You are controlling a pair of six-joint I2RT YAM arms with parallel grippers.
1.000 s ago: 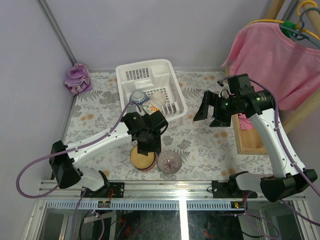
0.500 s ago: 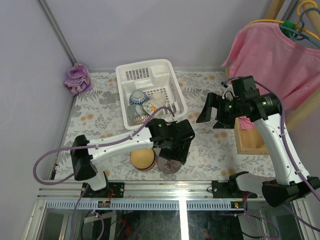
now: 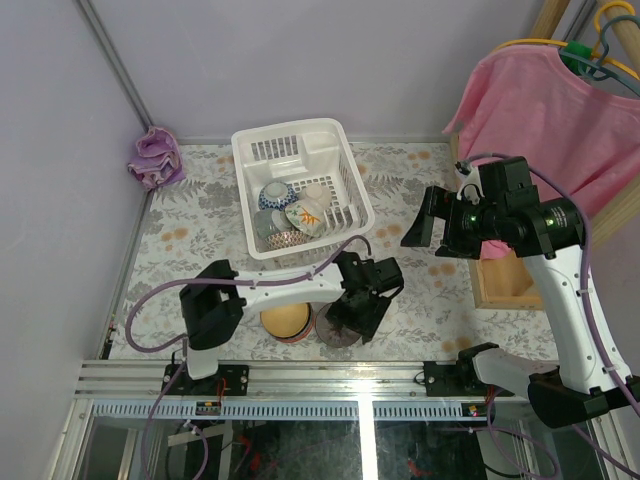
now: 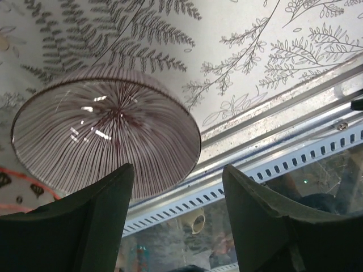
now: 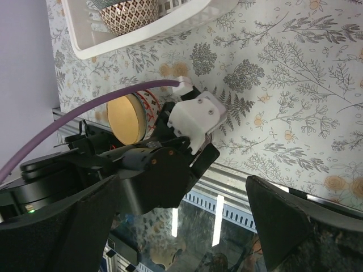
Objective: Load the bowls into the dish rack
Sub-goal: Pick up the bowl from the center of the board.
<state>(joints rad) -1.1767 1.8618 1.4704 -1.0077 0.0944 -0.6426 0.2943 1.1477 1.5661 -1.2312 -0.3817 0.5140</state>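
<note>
Ceramic striped bowl (image 4: 105,130) is now the target. Over the last second the left gripper (image 4: 176,175) has swung away from the dish rack (image 3: 290,135) and past the orange bowl (image 3: 285,320). It is still moving above the striped bowl at the near edge of the bench, about midway along it. Treat this as the approach to the next pick; the grasp itself is not yet made.

Check the left gripper: its jaws are partly open and hold nothing. In the left wrist view the bowl's rim sits just ahead of the left finger, and the right finger stands over the metal rail. The right gripper (image 3: 432,232) has drawn back toward the right edge, spread wide and also empty.

Note the target's condition. It sits mouth up, glossy, with fine dark red lines radiating from its centre. It lies just beside the orange bowl; whether they touch cannot be told.

Four bowls already rest in the near half of the rack, at the far side of the bench. Two remain outside.
</note>
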